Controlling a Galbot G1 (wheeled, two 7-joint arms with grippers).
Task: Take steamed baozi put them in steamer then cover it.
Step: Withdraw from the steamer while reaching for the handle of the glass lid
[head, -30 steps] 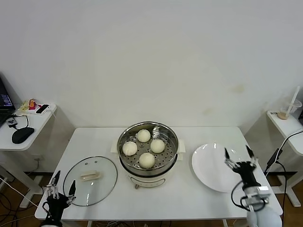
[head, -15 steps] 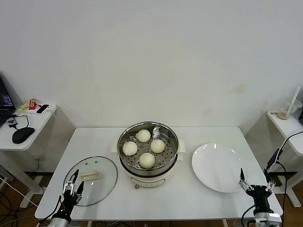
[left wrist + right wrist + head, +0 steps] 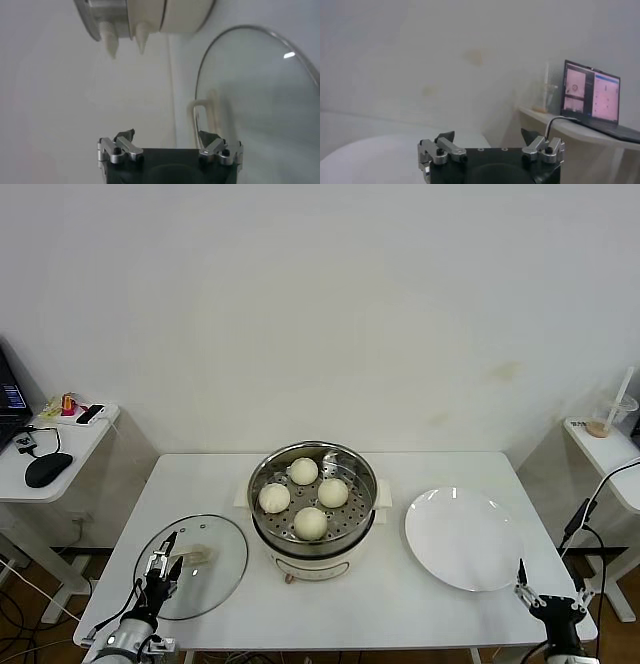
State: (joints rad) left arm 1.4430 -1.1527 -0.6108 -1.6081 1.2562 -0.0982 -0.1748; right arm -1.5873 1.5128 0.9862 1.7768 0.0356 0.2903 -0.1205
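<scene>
I have all 4 buns (image 3: 310,523) sitting in the steamer (image 3: 313,504) at the middle of the table (image 3: 400,604), so by my reading only the covering is left. The lid (image 3: 191,565) lies flat on the table to the left of the steamer, handle side up, well apart from the pot's rim. My left gripper (image 3: 160,567) is over the lid's near-left part, fingers spread wide and holding nothing. The lid's handle (image 3: 190,556) is just beyond the gripper, toward the steamer; its long axis runs roughly left to right across the table in the head view, tilted a little. In the left wrist view the handle (image 3: 205,117) sits ahead of the right-hand fingertip, so I judge a small shift is needed to straddle it. My right gripper (image 3: 549,599) is parked at the near right corner beside the plate (image 3: 462,538), also wide and empty. The left arm is plainly the nearer one.
</scene>
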